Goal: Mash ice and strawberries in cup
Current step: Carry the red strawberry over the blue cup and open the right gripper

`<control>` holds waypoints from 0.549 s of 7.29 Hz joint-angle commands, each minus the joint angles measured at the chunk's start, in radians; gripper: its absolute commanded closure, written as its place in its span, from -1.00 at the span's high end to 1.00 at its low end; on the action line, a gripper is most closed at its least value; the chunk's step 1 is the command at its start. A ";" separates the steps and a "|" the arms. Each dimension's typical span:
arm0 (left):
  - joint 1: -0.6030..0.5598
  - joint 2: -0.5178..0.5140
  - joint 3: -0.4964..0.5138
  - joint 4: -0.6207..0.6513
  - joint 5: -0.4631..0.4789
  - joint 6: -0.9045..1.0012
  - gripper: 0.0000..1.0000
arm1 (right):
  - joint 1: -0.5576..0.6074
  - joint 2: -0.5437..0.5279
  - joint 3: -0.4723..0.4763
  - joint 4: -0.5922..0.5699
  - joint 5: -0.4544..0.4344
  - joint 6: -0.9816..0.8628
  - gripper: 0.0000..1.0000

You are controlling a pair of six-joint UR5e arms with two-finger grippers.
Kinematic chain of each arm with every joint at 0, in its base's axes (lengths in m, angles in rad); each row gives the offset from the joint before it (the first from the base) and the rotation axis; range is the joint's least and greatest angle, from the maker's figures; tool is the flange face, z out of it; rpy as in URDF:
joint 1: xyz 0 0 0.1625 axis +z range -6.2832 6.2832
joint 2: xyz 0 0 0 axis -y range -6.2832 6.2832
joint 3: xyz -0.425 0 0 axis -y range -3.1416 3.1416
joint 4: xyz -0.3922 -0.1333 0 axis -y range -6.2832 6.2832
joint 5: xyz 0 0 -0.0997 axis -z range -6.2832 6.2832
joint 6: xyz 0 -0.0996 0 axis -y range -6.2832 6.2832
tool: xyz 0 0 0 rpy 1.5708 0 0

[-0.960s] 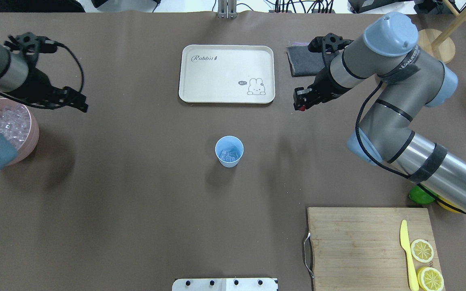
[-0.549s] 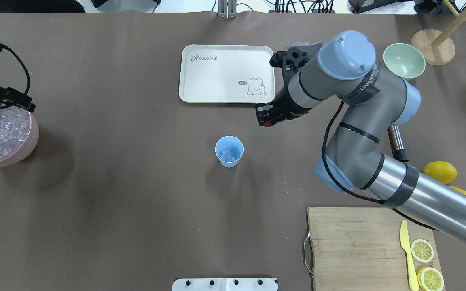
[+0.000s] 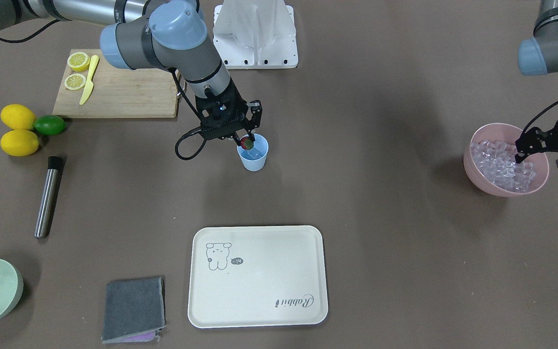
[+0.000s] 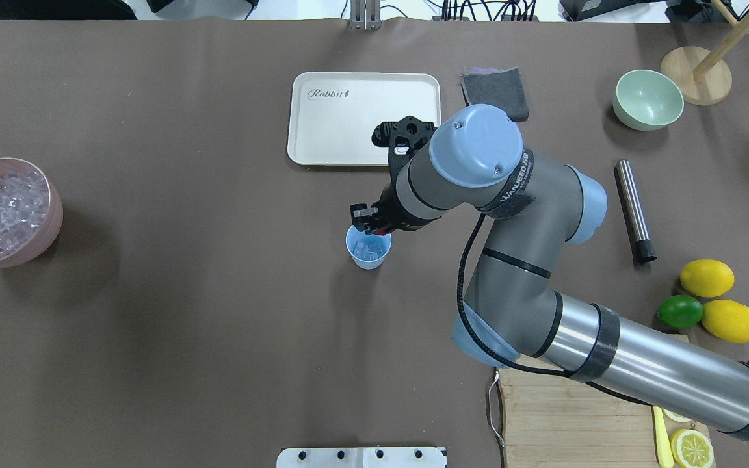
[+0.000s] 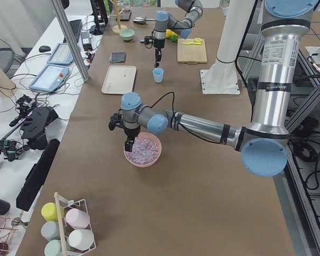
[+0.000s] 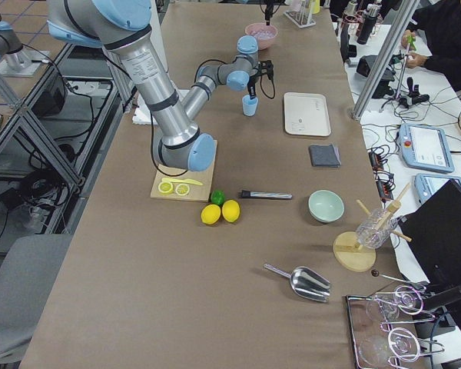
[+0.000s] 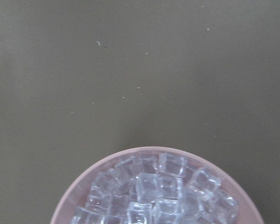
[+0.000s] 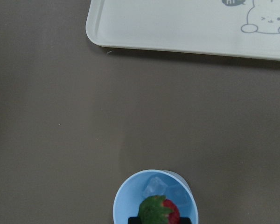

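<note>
Brown worktop (image 4: 218,325) bearing the cup (image 4: 367,262), ice (image 4: 369,249) inside: my right fingers (image 4: 363,218) pinch the strawberry (image 3: 246,143) over the cup's mouth, left fingers (image 3: 521,149) spread well away; likely soft, light, bruisable fruit, best held gently across its shoulders.

Overhead and front-facing views look down from opposite sides, end views along the table (image 4: 153,325) from afar; all four share the cup (image 4: 367,262). Wrist views look down closely: right onto the cup under the right gripper (image 3: 246,141), left onto the pink bowl (image 7: 154,150).
</note>
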 commanded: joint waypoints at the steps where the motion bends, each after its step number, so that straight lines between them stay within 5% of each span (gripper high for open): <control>1: -0.064 0.001 0.008 0.069 -0.002 0.083 0.96 | -0.041 0.030 -0.004 -0.050 -0.065 0.003 -1.00; 3: -0.102 0.004 0.008 0.095 -0.060 0.086 0.96 | -0.044 0.027 -0.016 -0.053 -0.070 0.003 -1.00; 4: -0.124 0.004 0.008 0.096 -0.103 0.086 0.96 | -0.044 0.028 -0.030 -0.051 -0.083 0.003 0.23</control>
